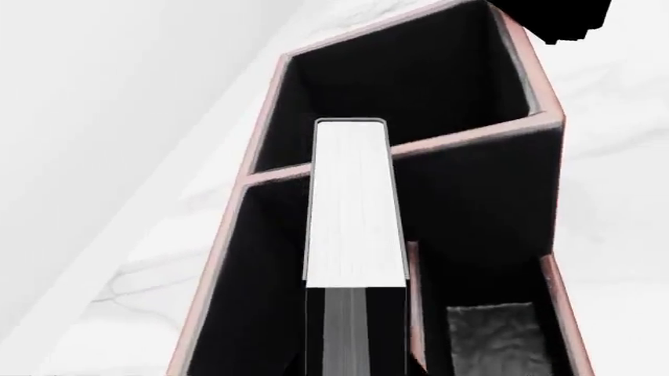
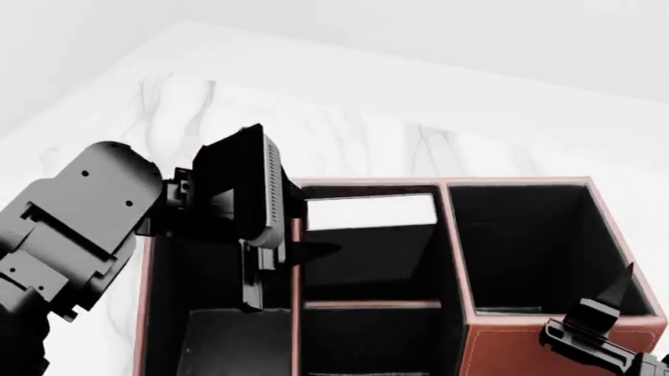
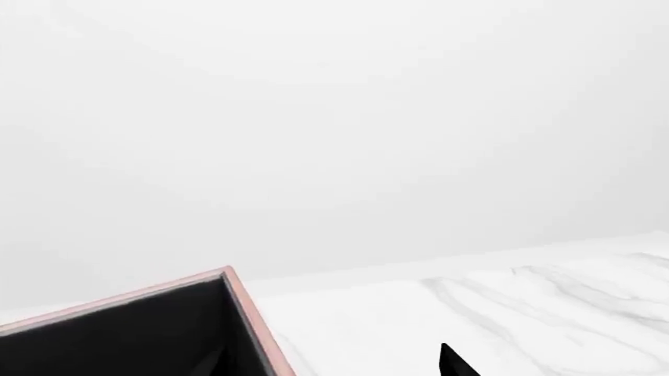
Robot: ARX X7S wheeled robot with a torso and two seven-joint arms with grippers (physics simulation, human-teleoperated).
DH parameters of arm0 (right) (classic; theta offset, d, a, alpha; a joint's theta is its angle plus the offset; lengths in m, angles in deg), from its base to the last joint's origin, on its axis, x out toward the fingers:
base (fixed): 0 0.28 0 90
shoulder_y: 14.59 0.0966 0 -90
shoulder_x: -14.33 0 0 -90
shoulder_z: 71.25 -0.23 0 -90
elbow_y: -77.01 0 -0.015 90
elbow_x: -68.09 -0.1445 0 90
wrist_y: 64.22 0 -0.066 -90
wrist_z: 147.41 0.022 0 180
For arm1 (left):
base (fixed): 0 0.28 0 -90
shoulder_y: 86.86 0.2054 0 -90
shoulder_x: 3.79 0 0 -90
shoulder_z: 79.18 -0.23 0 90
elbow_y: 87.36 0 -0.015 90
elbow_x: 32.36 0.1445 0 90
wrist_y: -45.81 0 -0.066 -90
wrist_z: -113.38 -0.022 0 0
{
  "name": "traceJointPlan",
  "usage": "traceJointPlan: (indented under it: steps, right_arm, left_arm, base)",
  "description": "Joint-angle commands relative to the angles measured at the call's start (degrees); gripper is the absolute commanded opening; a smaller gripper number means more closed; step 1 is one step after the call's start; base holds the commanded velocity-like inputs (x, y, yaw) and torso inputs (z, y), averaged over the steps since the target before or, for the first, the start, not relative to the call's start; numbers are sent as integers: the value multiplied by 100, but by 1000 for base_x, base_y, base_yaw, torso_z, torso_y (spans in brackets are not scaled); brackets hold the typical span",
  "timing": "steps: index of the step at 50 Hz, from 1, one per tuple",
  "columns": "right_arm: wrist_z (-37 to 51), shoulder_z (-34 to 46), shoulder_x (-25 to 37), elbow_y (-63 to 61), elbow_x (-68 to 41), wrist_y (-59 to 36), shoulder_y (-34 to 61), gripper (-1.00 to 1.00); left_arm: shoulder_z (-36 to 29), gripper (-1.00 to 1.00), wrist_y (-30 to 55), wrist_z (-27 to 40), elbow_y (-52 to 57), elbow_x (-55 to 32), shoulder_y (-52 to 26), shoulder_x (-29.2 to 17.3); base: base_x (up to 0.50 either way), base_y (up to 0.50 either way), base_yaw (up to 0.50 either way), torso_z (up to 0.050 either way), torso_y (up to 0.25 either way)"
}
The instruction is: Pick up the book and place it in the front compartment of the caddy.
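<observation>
My left gripper (image 2: 254, 239) is shut on the book (image 2: 256, 188), a thin black book held upright on edge with its white page edges (image 1: 353, 204) showing. It hangs over the reddish-brown caddy (image 2: 544, 345), above the far cell of the split middle column. The book's lower end is level with the front compartment (image 2: 366, 262), the black cell beyond the low divider (image 2: 371, 304). I cannot tell if the book touches the caddy. My right gripper (image 2: 604, 317) stands open by the caddy's near right corner, holding nothing; two fingertips show in its wrist view.
The caddy stands on a white marble table (image 2: 345, 125) whose far edge meets a plain white wall. The caddy's right column (image 2: 522, 243) is deep and black. A grey floor (image 1: 491, 337) shows in one cell in the left wrist view.
</observation>
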Motion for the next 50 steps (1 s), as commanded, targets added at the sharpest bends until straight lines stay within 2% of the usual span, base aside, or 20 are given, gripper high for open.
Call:
traceJointPlan:
  steps: [1, 2, 14, 22, 24, 26, 27, 29, 30, 31, 32, 36, 38, 41, 42, 43, 45, 46, 49, 50]
  right_arm:
    - [-241, -349, 30, 1094, 257, -92, 96, 100]
    - [-245, -347, 27, 1129, 263, -73, 101, 100]
    - [-234, -340, 39, 1151, 253, -83, 87, 100]
    - [-171, -301, 74, 822, 216, -266, 59, 100]
    - [-156, -289, 96, 675, 193, -339, 53, 100]
    - [-149, -286, 110, 587, 171, -383, 61, 100]
    - [-140, -268, 128, 461, 161, -427, 78, 100]
    - [-102, -204, 178, 289, 229, -468, 145, 100]
    - [-77, -119, 199, 159, 320, -458, 175, 100]
    - [-75, -118, 199, 157, 319, -459, 175, 100]
    - [-105, -71, 212, -2, 301, -474, 201, 100]
    - [-120, -86, 203, -278, 174, -522, 238, 100]
    - [-89, -46, 195, -460, 255, -420, 212, 100]
    - [-74, 24, 194, -599, 407, -231, 150, 100]
    - [-56, 58, 206, -699, 507, -137, 101, 100]
    - [-28, 64, 198, -810, 613, 31, 26, 100]
    - [-16, 21, 174, -942, 613, 162, -60, 100]
    - [-21, -25, 142, -1042, 584, 286, -141, 100]
    - [-19, -44, 105, -1130, 621, 473, -251, 100]
    - [3, -65, 63, -1233, 704, 685, -352, 100]
  left_arm:
    - [50, -100, -141, 114, -6, -751, -16, 63]
    - [51, 100, -113, 202, -6, -796, -14, 64]
    - [54, 100, -111, 252, -7, -726, 93, 63]
    - [1110, 100, -116, 401, -7, -18, 91, 34]
    - [1416, 100, -306, 545, -5, 43, 114, 8]
    - [1446, 100, -634, 762, 2, 253, 216, -34]
    - [1438, 100, -586, 929, 331, 263, 396, -165]
    - [1417, 100, 84, 1584, 2050, 237, 1024, -794]
    - [1491, 100, 521, 2225, 2909, 230, 1435, -1180]
    - [1485, 100, 615, 2264, 3536, 216, 1474, -1232]
    - [1757, 100, 1038, 2908, 4395, -47, 1867, -1502]
    - [1947, 100, 1074, 4080, 6011, 149, 2777, -1943]
    - [2199, 100, 1173, 4668, 7043, -106, 3462, -2223]
    - [2091, 100, 354, 5122, 7435, 720, 4092, -2488]
    - [2232, 100, 497, 5222, 7689, 329, 4330, -2559]
    - [2314, 100, 483, 5535, 7822, 480, 4543, -2621]
    - [2554, 100, 588, 5713, 8199, -70, 4863, -2722]
    - [2734, 100, 174, 6022, 8424, 131, 5225, -2779]
    - [3027, 100, -13, 6456, 8856, 8, 5689, -2877]
    - [3258, 100, -184, 6885, 9109, 316, 5985, -2934]
  base:
    - [18, 7, 0, 0, 0]
    - [13, 0, 5, 0, 0]
    - [9, 0, 3, 0, 0]
    - [10, 1, 3, 0, 0]
    - [7, 0, 2, 0, 0]
    - [8, 1, 2, 0, 0]
    - [2, -4, 0, 0, 0]
    - [7, -1, 3, 0, 0]
    - [0, 0, 5, 0, 0]
    - [12, 5, 5, 0, 0]
    - [12, 1, 0, 0, 0]
    - [0, -1, 1, 0, 0]
    - [0, 0, 0, 0, 0]
    - [0, 0, 0, 0, 0]
    - [0, 0, 0, 0, 0]
    - [0, 0, 0, 0, 0]
    - [0, 0, 0, 0, 0]
    - [0, 0, 0, 0, 0]
    - [0, 0, 0, 0, 0]
    - [0, 0, 0, 0, 0]
